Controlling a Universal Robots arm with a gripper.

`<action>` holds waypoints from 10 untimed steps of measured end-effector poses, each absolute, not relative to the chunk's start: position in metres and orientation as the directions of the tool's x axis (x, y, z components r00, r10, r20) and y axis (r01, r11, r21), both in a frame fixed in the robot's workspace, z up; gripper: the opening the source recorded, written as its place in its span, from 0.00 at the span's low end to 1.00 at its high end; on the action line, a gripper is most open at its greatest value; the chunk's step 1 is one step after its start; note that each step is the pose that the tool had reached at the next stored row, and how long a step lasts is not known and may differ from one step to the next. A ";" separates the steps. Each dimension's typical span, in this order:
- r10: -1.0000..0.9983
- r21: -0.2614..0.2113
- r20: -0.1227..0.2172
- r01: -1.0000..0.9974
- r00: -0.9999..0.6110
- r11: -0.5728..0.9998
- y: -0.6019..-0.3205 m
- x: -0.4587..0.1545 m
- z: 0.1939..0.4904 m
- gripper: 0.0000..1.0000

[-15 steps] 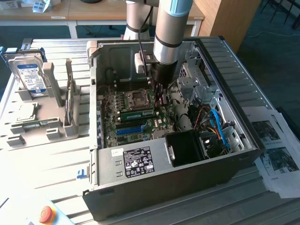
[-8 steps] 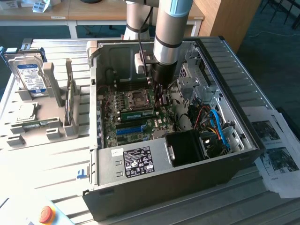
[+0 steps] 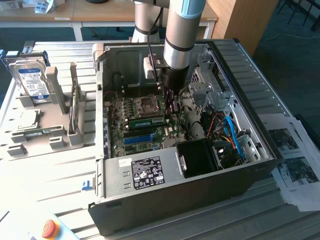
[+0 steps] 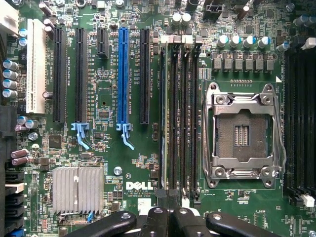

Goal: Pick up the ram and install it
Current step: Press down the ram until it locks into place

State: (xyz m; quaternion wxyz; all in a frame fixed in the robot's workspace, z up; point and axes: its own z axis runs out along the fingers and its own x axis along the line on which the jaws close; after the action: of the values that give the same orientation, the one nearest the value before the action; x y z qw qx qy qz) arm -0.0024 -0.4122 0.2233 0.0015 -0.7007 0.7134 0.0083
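The ram (image 3: 147, 121) is a green stick with a pale label. It stands on edge in a memory slot of the motherboard (image 3: 119, 127), inside the open computer case (image 3: 252, 70). In the wrist view the ram (image 4: 165, 123) shows edge-on in the slot nearest the blue card slot (image 4: 122, 74). My gripper (image 3: 170, 104) reaches down into the case over one end of the ram. In the wrist view the gripper (image 4: 168, 219) is shut, its black fingertips (image 4: 154, 221) pressed together right at the end of the ram's slot. Whether they touch the stick I cannot tell.
The CPU socket (image 4: 242, 133) lies beside the memory slots. Cables and a black fan shroud (image 3: 200, 157) fill the case on the exterior view's right. A grey fixture (image 3: 55, 107) on that view's left holds a hard drive (image 3: 32, 80). A red stop button (image 3: 48, 228) sits near the front, and papers (image 3: 295, 165) lie on the right.
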 end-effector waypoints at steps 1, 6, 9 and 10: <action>-1.000 0.010 -0.014 -1.000 -0.018 0.018 -0.412 -0.002 0.223 0.10; -1.000 0.010 -0.014 -1.000 -0.018 0.018 -0.412 -0.002 0.223 0.10; -1.000 0.010 -0.014 -1.000 -0.018 0.018 -0.412 -0.002 0.222 0.10; -1.000 0.010 -0.014 -1.000 -0.018 0.018 -0.412 -0.002 0.222 0.10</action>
State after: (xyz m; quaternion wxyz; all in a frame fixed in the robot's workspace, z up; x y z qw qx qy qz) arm -0.0024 -0.4122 0.2222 0.0015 -0.7006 0.7135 0.0083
